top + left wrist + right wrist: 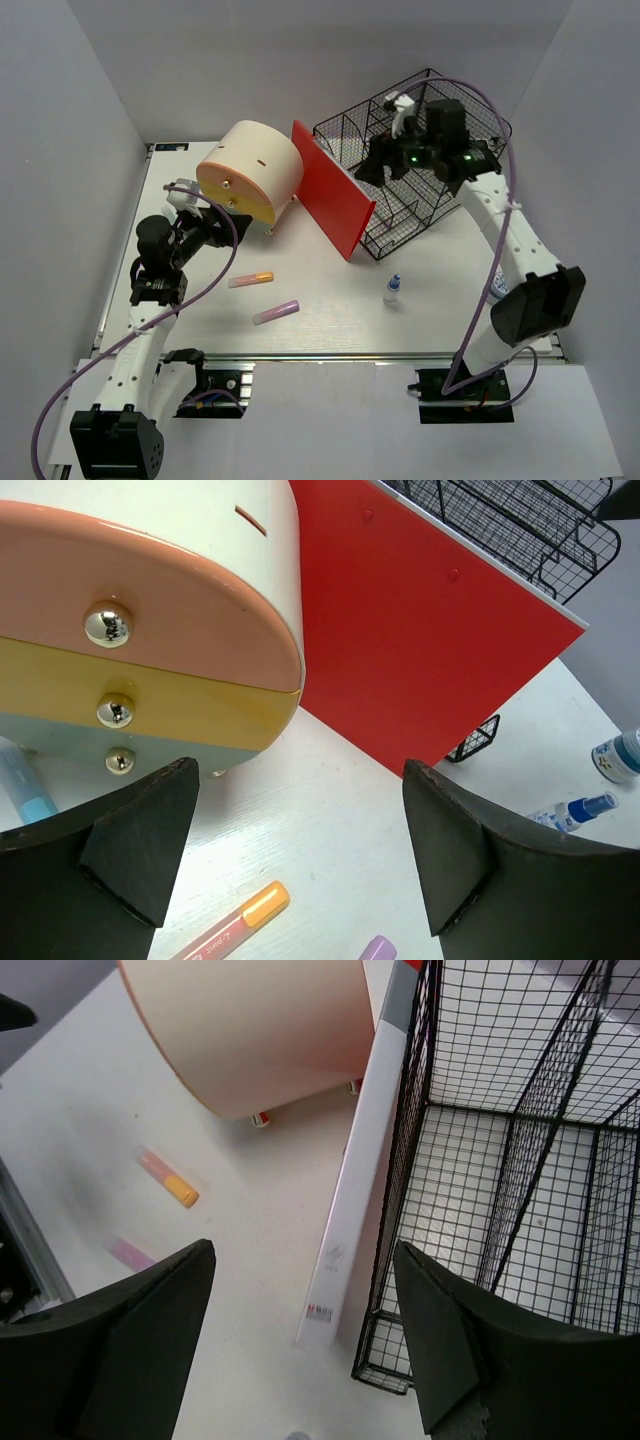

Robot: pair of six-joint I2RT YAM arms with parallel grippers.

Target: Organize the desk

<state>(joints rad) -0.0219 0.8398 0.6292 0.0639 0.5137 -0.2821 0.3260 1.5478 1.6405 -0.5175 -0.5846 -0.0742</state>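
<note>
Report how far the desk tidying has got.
Little looks done: the red book stands against the wire organizer, whose visible compartments look empty. In hand: nothing; left hand and right hand are open and empty. Left: orange-capped marker, purple marker and small bottle lie loose on the desk.

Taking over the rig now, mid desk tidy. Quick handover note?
Grippers: left gripper open, empty, facing the drawer unit; right gripper open, empty, above the wire organizer.
Things: orange-tipped marker, purple-tipped marker and small bottle lie loose on the desk; red board stands on edge against the organizer.
Done: nothing visibly put away.
Left: probably stow the markers and bottle.
</note>
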